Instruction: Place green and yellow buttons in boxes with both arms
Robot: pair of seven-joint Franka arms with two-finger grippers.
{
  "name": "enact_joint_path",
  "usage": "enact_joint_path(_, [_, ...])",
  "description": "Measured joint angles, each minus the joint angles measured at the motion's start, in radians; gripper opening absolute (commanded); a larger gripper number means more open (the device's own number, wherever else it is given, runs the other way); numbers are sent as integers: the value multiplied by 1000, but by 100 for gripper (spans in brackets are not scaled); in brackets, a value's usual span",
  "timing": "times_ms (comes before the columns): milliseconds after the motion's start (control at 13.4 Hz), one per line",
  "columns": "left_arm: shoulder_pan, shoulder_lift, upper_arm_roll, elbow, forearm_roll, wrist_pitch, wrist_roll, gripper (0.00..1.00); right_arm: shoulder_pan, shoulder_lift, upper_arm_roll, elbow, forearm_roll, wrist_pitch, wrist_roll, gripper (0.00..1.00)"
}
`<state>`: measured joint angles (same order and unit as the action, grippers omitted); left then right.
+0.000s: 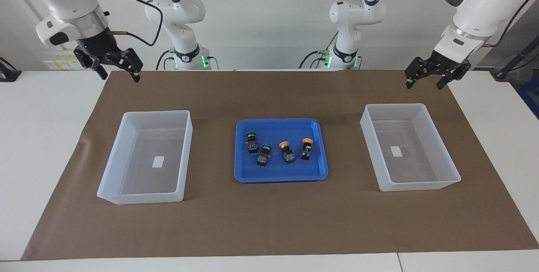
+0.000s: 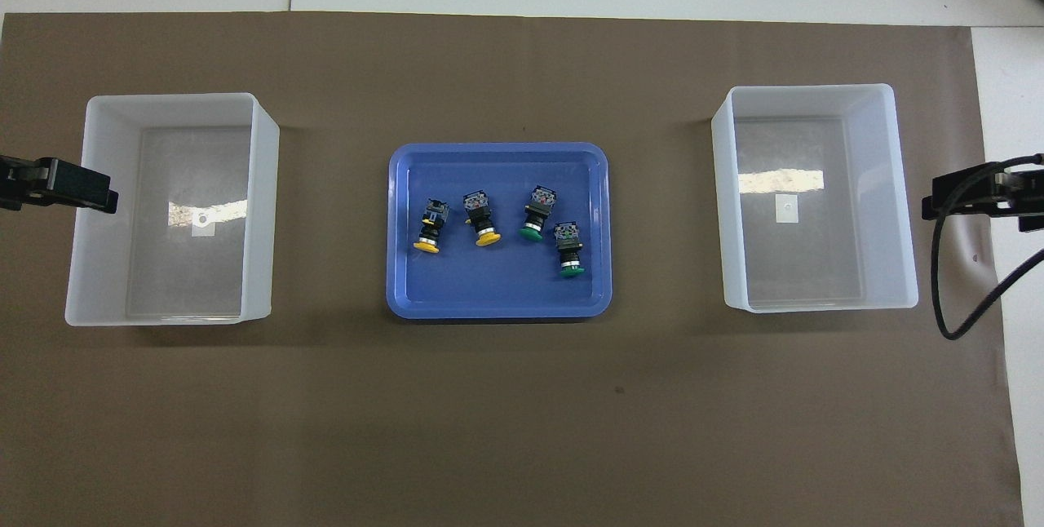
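Both the left gripper and right gripper are hanging wide and empty; the push-buttons in the blue tray are looking light, rigid, best pinched across their black bodies.

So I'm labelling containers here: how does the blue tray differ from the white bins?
The blue tray is opaque blue; the white bins are translucent. The tray is shallow with a low rim; the bins have tall walls. The tray holds all four buttons; each bin holds only a small white label. All are rectangular, open-topped, and sit on the brown mat.
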<state>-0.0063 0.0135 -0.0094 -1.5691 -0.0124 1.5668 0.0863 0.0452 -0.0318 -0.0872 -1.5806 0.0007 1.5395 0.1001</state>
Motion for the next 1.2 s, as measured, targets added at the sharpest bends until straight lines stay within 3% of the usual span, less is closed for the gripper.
enact_joint_path(898, [-3,-2,-18,19,-14,-13,-2,100,5,-11,6,-42,0,39,17,100])
enact_joint_path(1197, [-3,-2,-18,19,-14,-19,-3,100,96,-10,10,-68,0,114,44,100])
